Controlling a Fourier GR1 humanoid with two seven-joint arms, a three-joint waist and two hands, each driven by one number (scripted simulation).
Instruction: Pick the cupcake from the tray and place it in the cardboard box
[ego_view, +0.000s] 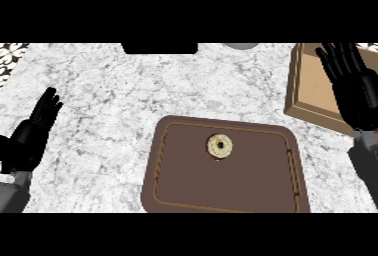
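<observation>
Cupcake (219, 146) sits on the tray (184, 192), eight o'clock from your right hand (347, 75), spread open over the box (314, 92).

- Small round cupcake (219, 146), cream rim, dark centre: upright on tray, upper middle.
- Dark brown rounded-square tray (221, 192): flat on white marble counter (103, 90).
- Tan open cardboard box (314, 92): near tray's upper-right corner, slightly skewed.

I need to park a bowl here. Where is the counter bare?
Bare white marble counter between the open left hand and the brown rectangular tray. Crowded right: the open right hand hangs over the tan cardboard box.
</observation>
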